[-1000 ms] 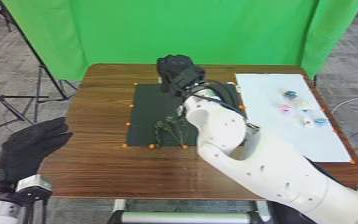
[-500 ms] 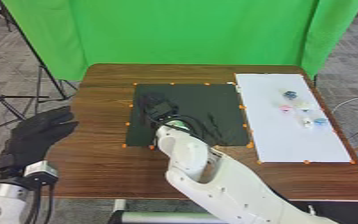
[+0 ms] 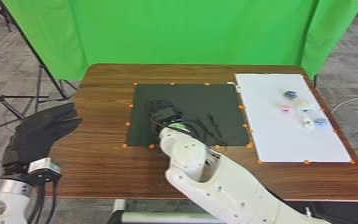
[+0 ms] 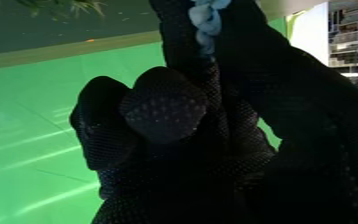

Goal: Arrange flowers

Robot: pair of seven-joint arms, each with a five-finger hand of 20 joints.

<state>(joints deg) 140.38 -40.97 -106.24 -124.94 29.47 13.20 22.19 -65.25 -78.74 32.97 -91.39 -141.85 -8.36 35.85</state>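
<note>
A pale blue flower (image 4: 206, 22) is being pinched by the right hand (image 3: 164, 111) over the black mat (image 3: 198, 95), with green sprigs (image 4: 58, 6) being exposed near that hand. Small flowers (image 3: 290, 94) are being displayed on the white sheet (image 3: 291, 145) to its right, while the left hand (image 3: 38, 134) is being held well apart to its left.

Head view downward — wrist close.

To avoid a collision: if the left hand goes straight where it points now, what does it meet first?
The left hand would probably pass over the table at its left side and meet the green curtain first, though the hand's height is unclear.
</note>
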